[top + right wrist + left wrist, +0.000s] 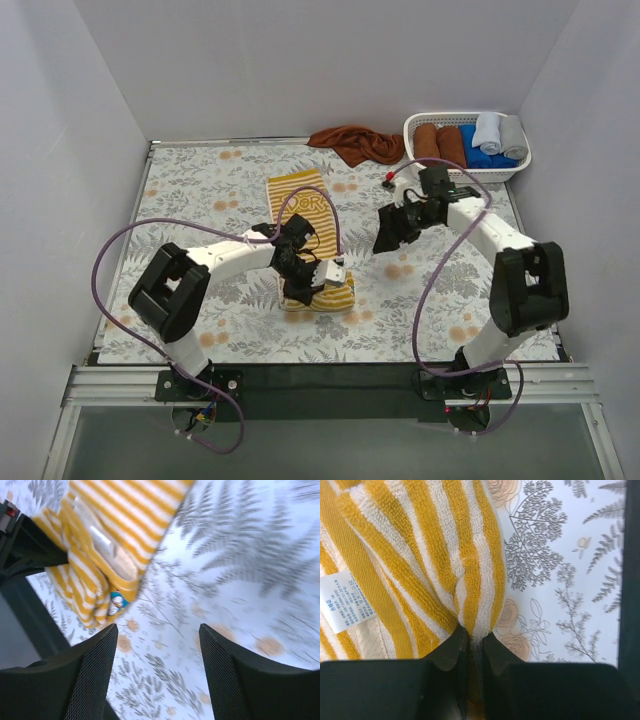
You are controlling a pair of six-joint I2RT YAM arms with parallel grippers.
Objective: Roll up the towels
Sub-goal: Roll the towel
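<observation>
**Left gripper pinches the rolled end of the striped towel**

The left gripper is closed on a fold of the striped towel. In the left wrist view its two fingers nearly meet, with the cloth squeezed between them. The right gripper stands open and holds nothing, hovering at 3 o'clock of the towel.

The towel lies near the centre of the table. Its near end is bunched into a thick roll and the flat part runs toward 12 o'clock. The brown towel lies crumpled at the far edge, about 1 o'clock, just beside the basket.

To roll well, I think the grip should carry the whole roll, not one fold only. How many layers are caught I cannot tell from here. Turn the roll toward 12 o'clock and keep the side edges in line. Bare table shows at 9 o'clock and past the flat end, but the right arm is near at 3 o'clock.
</observation>
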